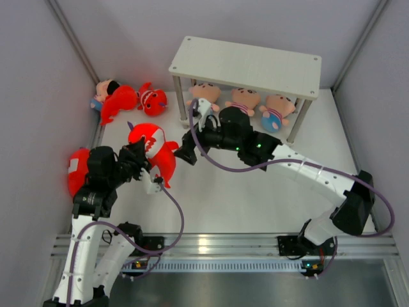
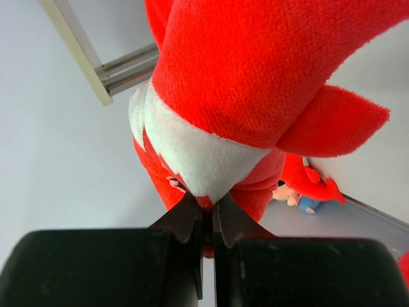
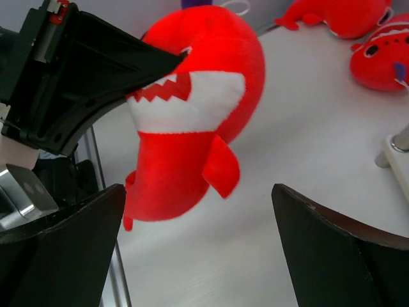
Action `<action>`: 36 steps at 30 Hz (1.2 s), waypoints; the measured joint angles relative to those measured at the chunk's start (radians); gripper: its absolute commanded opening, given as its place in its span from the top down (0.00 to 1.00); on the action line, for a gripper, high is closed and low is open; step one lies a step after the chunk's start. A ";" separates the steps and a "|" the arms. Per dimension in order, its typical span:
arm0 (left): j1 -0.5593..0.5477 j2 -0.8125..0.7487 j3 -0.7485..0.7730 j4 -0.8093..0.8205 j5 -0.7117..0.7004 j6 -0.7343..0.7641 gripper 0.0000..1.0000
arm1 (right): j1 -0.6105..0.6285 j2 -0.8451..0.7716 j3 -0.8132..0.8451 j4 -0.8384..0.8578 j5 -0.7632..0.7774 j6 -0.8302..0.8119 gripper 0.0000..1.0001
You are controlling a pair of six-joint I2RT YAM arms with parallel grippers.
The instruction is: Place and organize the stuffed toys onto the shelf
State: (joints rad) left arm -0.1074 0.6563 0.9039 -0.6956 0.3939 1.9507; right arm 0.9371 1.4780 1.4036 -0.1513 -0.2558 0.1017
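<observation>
My left gripper is shut on a red shark stuffed toy, pinching its mouth edge and holding it off the table. In the right wrist view that shark hangs with its toothy white mouth showing. My right gripper stands open just right of the shark, its fingers spread wide beside the toy's body and apart from it. The off-white shelf stands at the back. Three striped-shirt dolls sit in a row on its lower tier.
Two more red sharks and a doll lie by the left wall. Another red shark lies behind my left arm. A shelf leg shows at the right edge of the right wrist view. Walls close in left and right.
</observation>
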 measured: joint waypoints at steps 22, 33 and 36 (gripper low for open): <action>0.000 0.000 -0.011 0.020 0.037 0.046 0.24 | 0.122 0.274 0.139 0.072 0.152 0.052 1.00; -0.001 0.021 0.222 0.085 -0.110 -0.180 0.01 | -0.039 0.126 0.249 -0.084 0.159 0.036 1.00; -0.002 0.074 0.336 0.140 -0.282 -0.390 0.02 | -0.135 0.125 0.415 -0.191 0.162 0.021 1.00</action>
State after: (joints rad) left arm -0.1097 0.7300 1.2400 -0.5560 0.1123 1.5608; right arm 0.8021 1.6028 1.8191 -0.3424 -0.0940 0.1230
